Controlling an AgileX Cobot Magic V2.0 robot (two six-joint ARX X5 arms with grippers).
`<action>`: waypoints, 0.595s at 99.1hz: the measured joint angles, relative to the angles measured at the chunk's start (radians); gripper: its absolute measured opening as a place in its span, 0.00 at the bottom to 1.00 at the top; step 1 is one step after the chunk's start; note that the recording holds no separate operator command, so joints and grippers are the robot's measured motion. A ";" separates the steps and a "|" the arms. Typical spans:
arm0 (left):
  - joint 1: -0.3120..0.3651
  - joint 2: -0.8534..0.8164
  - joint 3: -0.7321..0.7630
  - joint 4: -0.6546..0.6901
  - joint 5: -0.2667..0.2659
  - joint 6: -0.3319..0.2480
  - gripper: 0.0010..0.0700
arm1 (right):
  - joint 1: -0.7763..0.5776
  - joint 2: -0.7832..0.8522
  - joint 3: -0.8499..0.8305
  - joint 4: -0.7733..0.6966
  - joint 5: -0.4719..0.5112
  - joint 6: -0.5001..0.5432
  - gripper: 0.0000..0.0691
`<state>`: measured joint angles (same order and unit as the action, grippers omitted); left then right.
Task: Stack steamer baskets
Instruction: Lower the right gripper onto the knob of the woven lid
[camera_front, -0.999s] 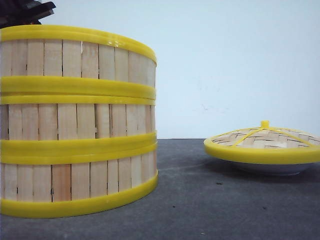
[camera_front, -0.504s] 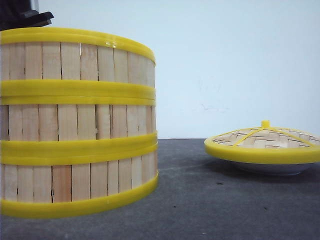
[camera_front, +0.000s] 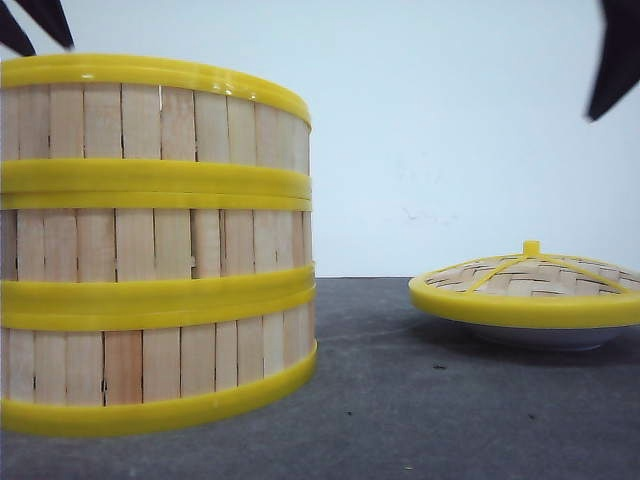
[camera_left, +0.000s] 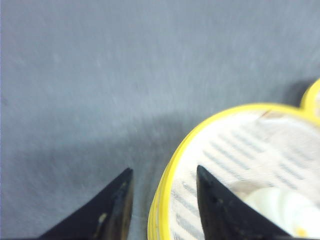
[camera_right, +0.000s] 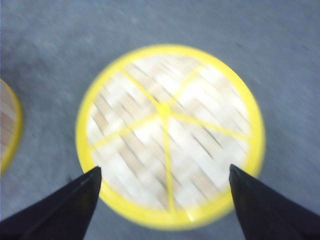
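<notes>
At 9 o'clock: steamer baskets stacked three high. Left gripper fingers apart above top rim. Right gripper fingers apart above lid, 3 o'clock.

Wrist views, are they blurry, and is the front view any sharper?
Left wrist view: soft and smeared, the top steamer basket rim and the left end effector fuzzy. Right wrist view: motion-blurred, the lid weave streaked. Front view: sharp slats on the stack, soft shadow under the lid.

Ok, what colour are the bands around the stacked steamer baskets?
Bright yellow bands on the steamer baskets, between pale wood slats; the front view shows them best.
</notes>
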<state>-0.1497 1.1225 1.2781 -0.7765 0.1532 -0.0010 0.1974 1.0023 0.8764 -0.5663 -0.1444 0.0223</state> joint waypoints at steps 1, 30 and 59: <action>0.000 -0.005 0.000 0.000 0.000 0.000 0.32 | 0.000 0.009 0.000 0.009 -0.006 0.000 0.73; 0.001 -0.086 0.000 -0.006 0.000 0.006 0.32 | 0.003 0.277 0.000 0.222 -0.040 -0.002 0.70; 0.001 -0.083 0.000 -0.022 0.000 0.008 0.32 | 0.011 0.394 0.000 0.338 -0.039 -0.007 0.68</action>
<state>-0.1490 1.0393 1.2781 -0.7986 0.1532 0.0071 0.2085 1.3960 0.8764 -0.2279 -0.1833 0.0151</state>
